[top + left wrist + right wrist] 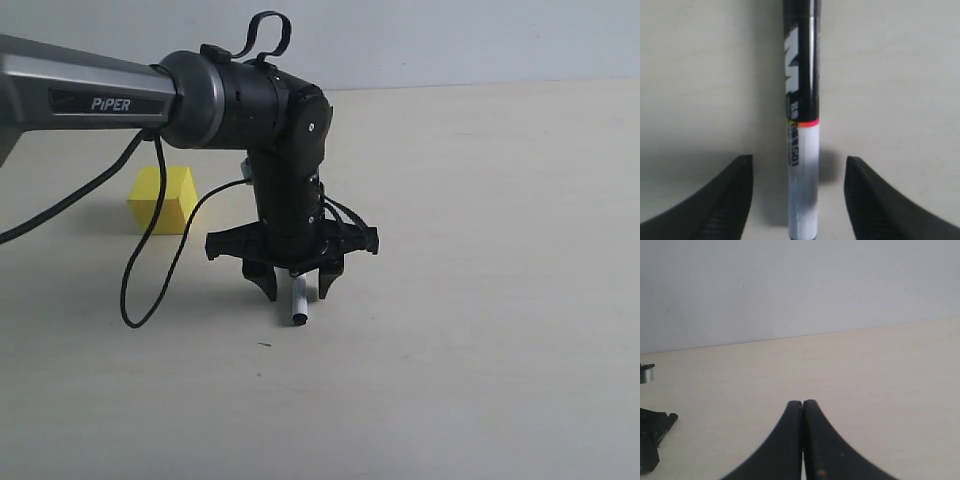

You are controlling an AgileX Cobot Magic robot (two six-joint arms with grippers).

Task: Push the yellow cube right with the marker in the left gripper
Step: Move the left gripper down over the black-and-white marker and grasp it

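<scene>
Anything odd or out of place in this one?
Yes. The marker sits between the left gripper's open fingers with a gap on each side, so it is not clamped. The yellow cube stands apart, untouched.

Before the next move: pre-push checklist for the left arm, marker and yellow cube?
1. Marker between left gripper jaws: ok, centred.
2. Marker gripped: not ok; jaws open, gaps on both sides, marker rests on the table.
3. Yellow cube located: ok; left of the gripper in the exterior view, apart from it.
4. Cable clear of cube: cannot tell; it crosses in front of the cube.
5. Right gripper out of the way: ok; shut, outside the exterior view.
</scene>
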